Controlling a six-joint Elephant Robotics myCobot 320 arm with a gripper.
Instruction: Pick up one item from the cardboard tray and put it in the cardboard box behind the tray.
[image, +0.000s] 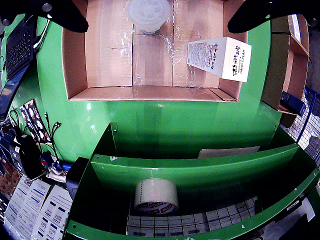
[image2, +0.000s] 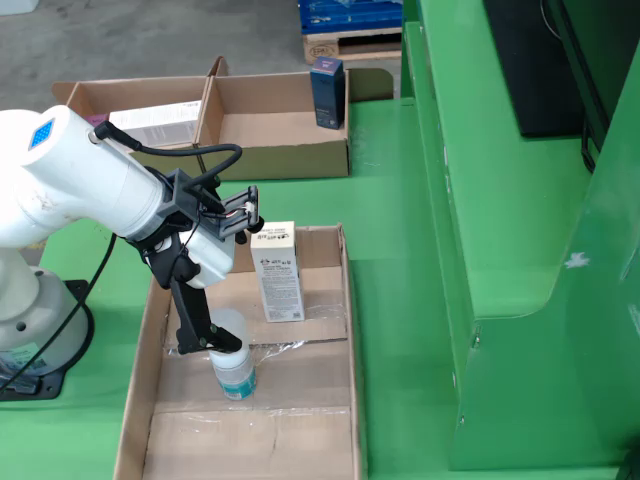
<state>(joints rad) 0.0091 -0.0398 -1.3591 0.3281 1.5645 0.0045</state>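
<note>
Gripper (image2: 222, 345), lower left of the side view, is open above the translucent-capped bottle (image2: 233, 372) standing in the cardboard tray (image2: 330, 400). The cardboard box (image2: 285, 150) sits upper left. Risk, as judged: the hold on the round cap could slip, or the hand-cream carton (image2: 278, 272) just beside could be clipped.

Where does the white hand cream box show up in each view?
View that rides on the end effector: the white hand cream box lies at upper right, inside the cardboard tray.
Side view: it stands upright mid-frame, near the tray's far end.
Shared landmark: the clear capped bottle beside it in the tray.
</note>
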